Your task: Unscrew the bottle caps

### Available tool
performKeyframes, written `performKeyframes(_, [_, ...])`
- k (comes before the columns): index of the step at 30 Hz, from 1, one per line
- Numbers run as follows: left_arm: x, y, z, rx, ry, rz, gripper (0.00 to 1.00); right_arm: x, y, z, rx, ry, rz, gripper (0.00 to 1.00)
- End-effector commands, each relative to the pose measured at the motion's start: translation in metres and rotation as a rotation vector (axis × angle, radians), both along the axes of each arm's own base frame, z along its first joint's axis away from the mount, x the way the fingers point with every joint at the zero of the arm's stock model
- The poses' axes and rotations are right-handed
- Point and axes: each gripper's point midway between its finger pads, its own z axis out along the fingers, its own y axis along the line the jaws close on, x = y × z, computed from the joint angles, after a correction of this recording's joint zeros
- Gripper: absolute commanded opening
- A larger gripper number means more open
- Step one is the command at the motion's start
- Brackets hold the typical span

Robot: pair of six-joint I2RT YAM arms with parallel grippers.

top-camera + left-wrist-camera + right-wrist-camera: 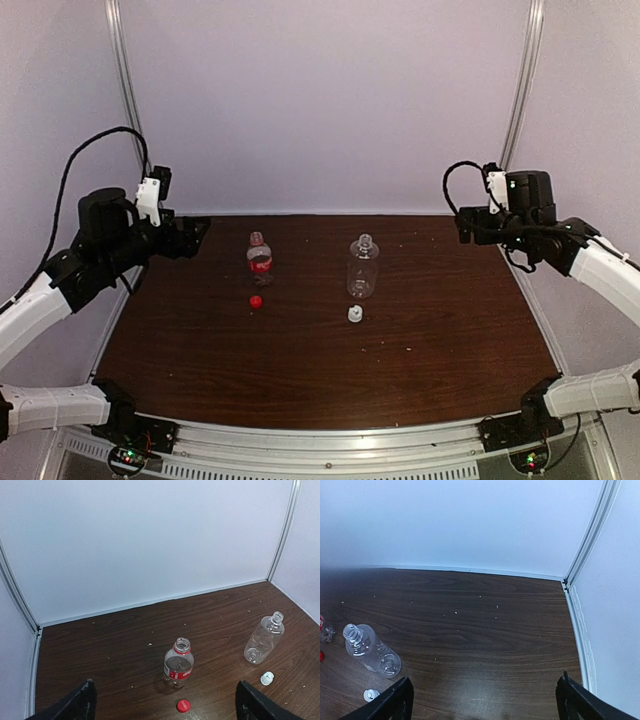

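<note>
A: Where does the job stand?

B: Done, as far as I can judge. The left gripper (200,233) and the right gripper (463,224) hang near the far corners of the table (450,340), each with jaws spread wide and nothing between them.

A: And the bottles?

B: The wider bottle (362,268) stands upright right of centre, the slim red-labelled bottle (259,258) upright to its left, well apart. Both necks are open.

A: The caps?

B: Off. The white cap (355,314) lies on the table just in front of the wider bottle, the red cap (256,301) just in front of the slim one. Neither touches its bottle.

A: So what next?

B: No twisting remains, I'd say; the grippers could simply withdraw. Any reach in would need care, since the bottles look empty and easy to tip.

A: The setting?

B: Pale walls (320,100) on three sides, metal corner strips (524,85), the table in dark wood grain, small pale crumbs (456,613) scattered over it.
</note>
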Motion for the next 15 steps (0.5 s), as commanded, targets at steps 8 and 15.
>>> performKeyframes(8, [-0.025,-0.012,0.010,-0.061,-0.120,-0.138,0.98,-0.033,0.002,0.018,0.083,-0.096,0.083,1.00])
performKeyframes(15, [-0.017,-0.010,0.009,-0.048,-0.098,-0.110,0.98,-0.040,0.001,0.021,0.097,-0.122,0.096,1.00])
